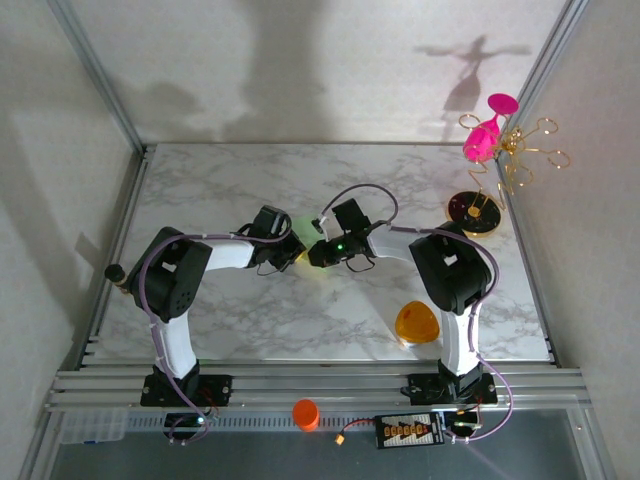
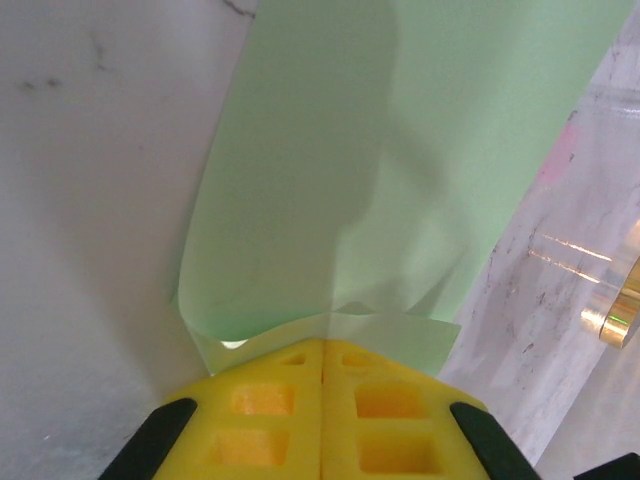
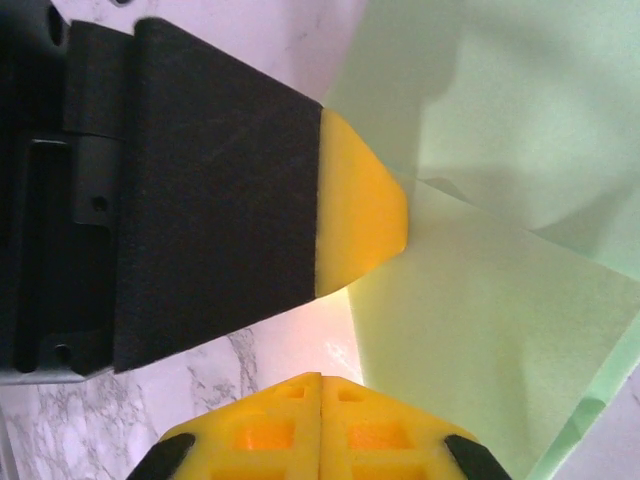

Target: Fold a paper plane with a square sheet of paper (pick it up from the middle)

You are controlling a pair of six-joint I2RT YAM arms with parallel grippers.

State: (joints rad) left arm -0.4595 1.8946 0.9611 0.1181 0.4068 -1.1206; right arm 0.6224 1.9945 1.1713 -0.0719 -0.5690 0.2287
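Marble table (image 1: 250,180) — square sheet of paper (image 2: 330,150) at mid-table between the arms, curled, no plane creases yet. Left gripper (image 2: 322,345) pinched shut on one edge. Right gripper (image 3: 320,380) closed beside the sheet — hold unclear. All folds remain.

Lab enclosure: aluminium frame (image 1: 320,380), white walls (image 1: 250,70)

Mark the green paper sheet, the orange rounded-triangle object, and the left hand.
green paper sheet (image 2: 330,170): left wrist view, middle of the sheet.
orange rounded-triangle object (image 1: 417,324): top view, its centre.
left hand (image 2: 322,345): left wrist view, between closed fingertips.
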